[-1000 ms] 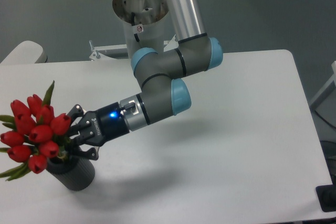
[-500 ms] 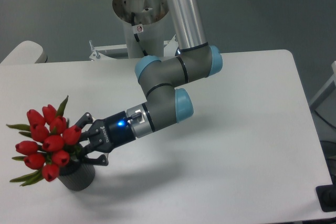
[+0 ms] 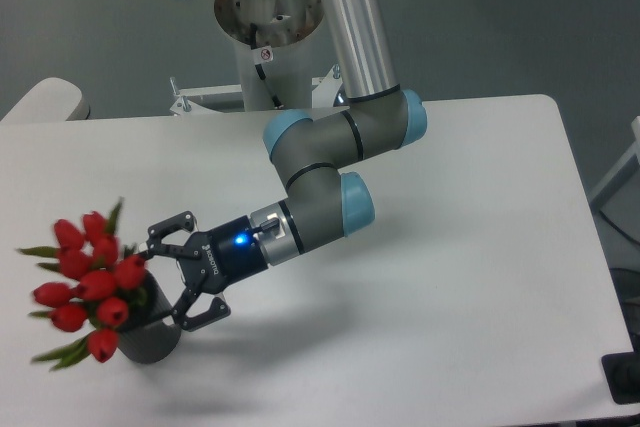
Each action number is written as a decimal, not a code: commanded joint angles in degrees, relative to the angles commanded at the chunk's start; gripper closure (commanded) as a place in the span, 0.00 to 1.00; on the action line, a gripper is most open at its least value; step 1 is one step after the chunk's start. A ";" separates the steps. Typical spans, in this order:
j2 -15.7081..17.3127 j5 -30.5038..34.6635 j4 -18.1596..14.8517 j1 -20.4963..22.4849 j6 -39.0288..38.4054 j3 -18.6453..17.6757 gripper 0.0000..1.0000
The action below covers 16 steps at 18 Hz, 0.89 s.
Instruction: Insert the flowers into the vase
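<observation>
Pincer (image 3: 184, 272) wide open beside flowers (image 3: 88, 282)

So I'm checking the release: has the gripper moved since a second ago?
Yes. The gripper has opened and drawn back rightward from the flowers, which stand in the vase, near the table's left edge.

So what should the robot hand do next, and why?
Probably back straight away from the vase. The flowers already sit in its mouth, and the gripper is open, its fingers spread beside the stems rather than squeezing them. Pulling back gently should keep it from knocking the bunch.
</observation>
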 joint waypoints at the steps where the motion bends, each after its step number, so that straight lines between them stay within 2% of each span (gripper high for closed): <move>1: 0.17 0.00 0.00 0.09 0.00 0.00 0.00; 5: 1.66 0.00 0.09 1.49 0.26 -1.49 0.00; 10: 4.30 0.09 0.26 5.53 3.34 -5.01 0.00; 12: 4.83 0.17 0.35 7.72 3.34 -5.10 0.00; 16: 8.95 4.73 0.09 11.85 2.64 -4.40 0.00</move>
